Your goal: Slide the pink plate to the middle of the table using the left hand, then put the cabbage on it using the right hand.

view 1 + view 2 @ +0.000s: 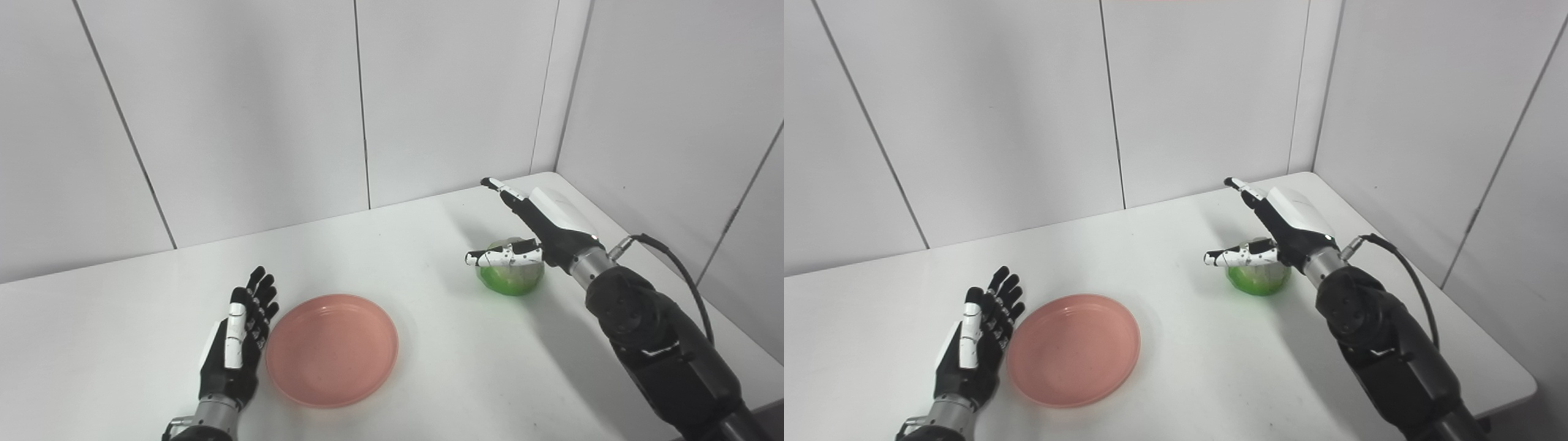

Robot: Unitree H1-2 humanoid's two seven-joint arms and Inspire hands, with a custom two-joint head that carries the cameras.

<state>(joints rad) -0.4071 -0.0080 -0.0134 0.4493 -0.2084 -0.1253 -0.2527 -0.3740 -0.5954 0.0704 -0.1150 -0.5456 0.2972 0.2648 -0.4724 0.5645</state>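
The pink plate [332, 349] lies on the white table [429, 380], left of the middle and near the front. My left hand [239, 340] is open, fingers straight and pointing away, right beside the plate's left rim. The green cabbage [510, 277] sits on the table at the right. My right hand [527, 229] is open above and behind it, fingers stretched forward and the thumb across the cabbage's top. Whether the thumb touches the cabbage is not clear. The hand hides part of the cabbage.
White panelled walls [245, 122] close the table at the back and on the right. The right arm's black cable [674, 257] loops out over the table's right side. The table's right edge shows in the right eye view [1507, 343].
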